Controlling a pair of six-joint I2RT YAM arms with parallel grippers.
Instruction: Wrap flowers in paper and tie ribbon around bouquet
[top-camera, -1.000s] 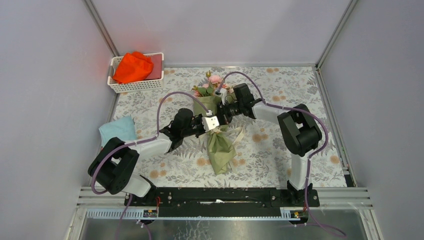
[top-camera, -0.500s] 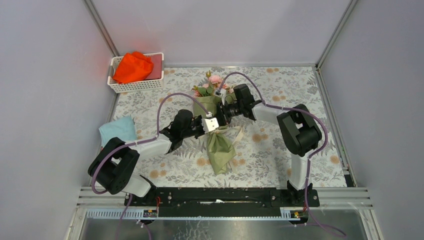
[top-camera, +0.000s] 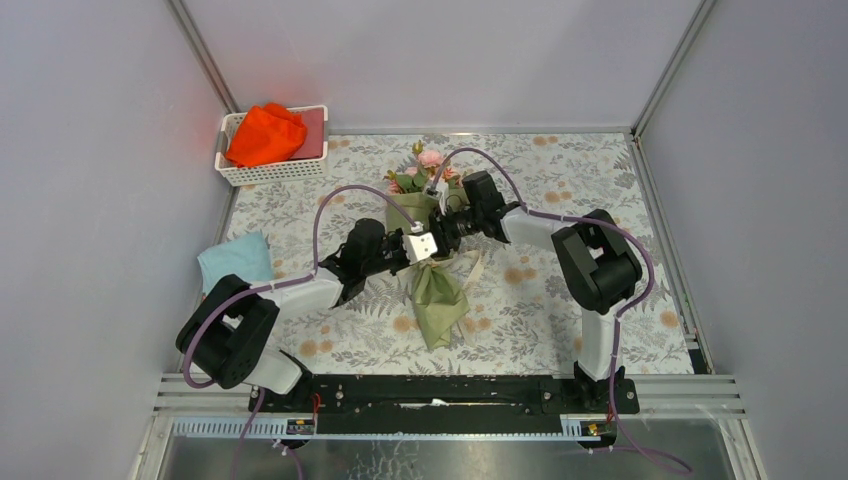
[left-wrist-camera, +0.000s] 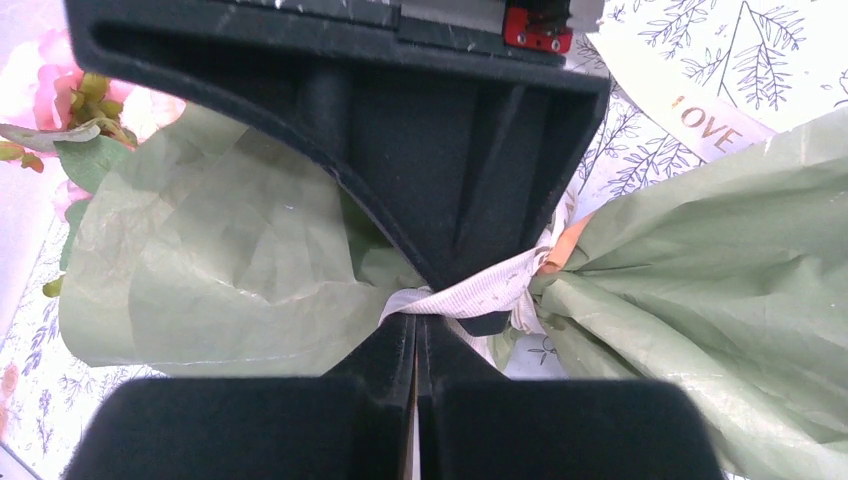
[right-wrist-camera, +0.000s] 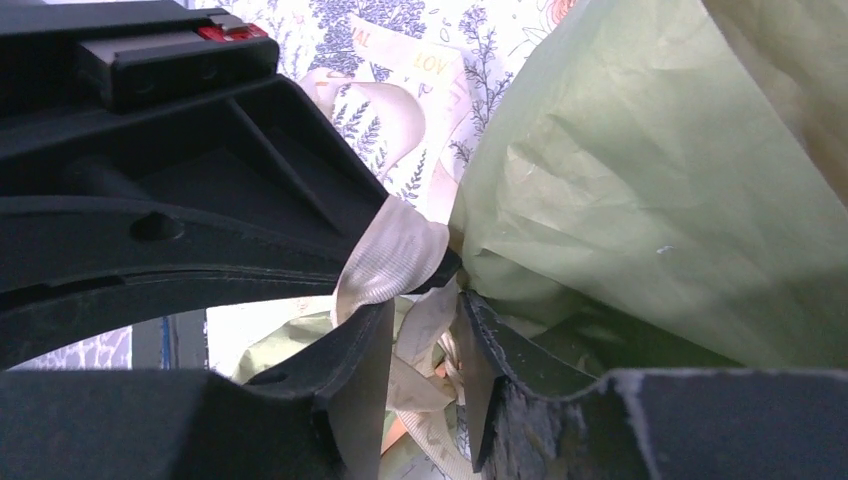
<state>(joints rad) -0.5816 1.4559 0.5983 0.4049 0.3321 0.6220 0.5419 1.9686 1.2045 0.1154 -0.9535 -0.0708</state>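
Bouquet (top-camera: 436, 285) lies on the table (top-camera: 600, 200), olive paper (left-wrist-camera: 230, 260) cinched at the waist by the cream ribbon (left-wrist-camera: 480, 292), pink flowers (top-camera: 430, 158) at the far end — my left gripper (left-wrist-camera: 415, 335) reaches in clamped on that ribbon, my right gripper (right-wrist-camera: 425, 305) faces it, fingers parted — holding nothing.

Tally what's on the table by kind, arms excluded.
bouquet: 1
ribbon: 1
basket: 1
cloths: 2 (light blue cloth, orange-red cloth)
pink flat piece in the basket, kind unclear: 1
Total: 6
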